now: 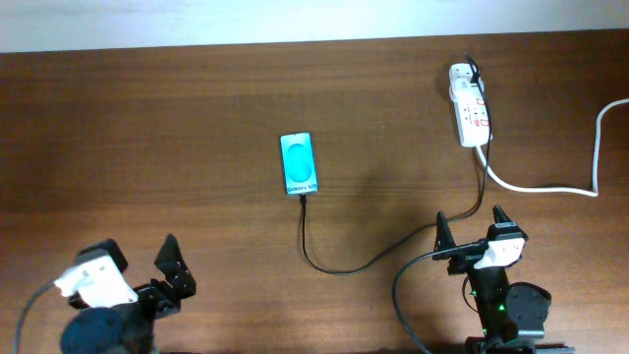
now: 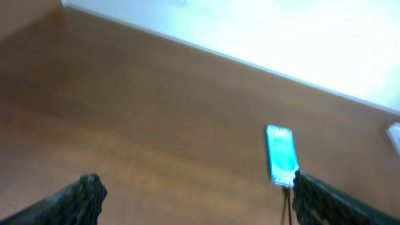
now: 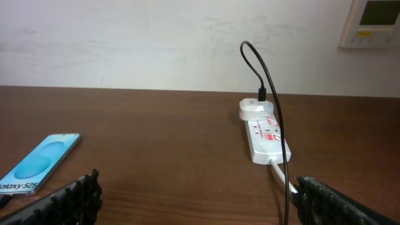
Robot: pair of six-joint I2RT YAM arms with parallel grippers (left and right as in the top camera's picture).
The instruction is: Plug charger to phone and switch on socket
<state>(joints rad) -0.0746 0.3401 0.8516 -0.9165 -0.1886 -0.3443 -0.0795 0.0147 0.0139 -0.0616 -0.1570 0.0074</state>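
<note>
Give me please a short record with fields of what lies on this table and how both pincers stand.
Surface: brown wooden table
Phone: small rectangular smartphone, cyan screen, flat at mid-table
Socket: white elongated power strip, red marks, far right; thick white cord leaves it
Charger: thin black cable from the phone's near short edge to the strip; plugged in
Left pincer: open, empty
Right pincer: open, empty

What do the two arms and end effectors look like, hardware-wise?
Black arms. Both the left end effector and right end effector have two black ridged fingers on a white housing, plus a trailing black cable. Green light on the right arm.
</note>
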